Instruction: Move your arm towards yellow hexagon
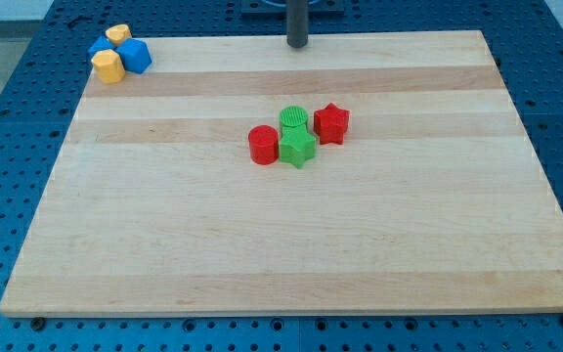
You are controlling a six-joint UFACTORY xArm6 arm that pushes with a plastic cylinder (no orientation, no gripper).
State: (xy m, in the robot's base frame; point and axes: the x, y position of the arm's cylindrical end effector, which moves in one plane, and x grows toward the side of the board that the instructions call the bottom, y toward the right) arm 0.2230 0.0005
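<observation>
The yellow hexagon (pixel 108 66) sits at the board's top left corner, in a tight cluster with a blue cube (pixel 135 55), another blue block (pixel 100 46) and a second yellow block (pixel 117 34). My tip (pixel 297 45) stands at the board's top edge near the middle, far to the right of the yellow hexagon and touching no block.
A cluster sits near the board's middle: a red cylinder (pixel 263 145), a green star (pixel 297 149), a green cylinder (pixel 294 120) and a red star (pixel 330 122). The wooden board (pixel 281 244) lies on a blue perforated table.
</observation>
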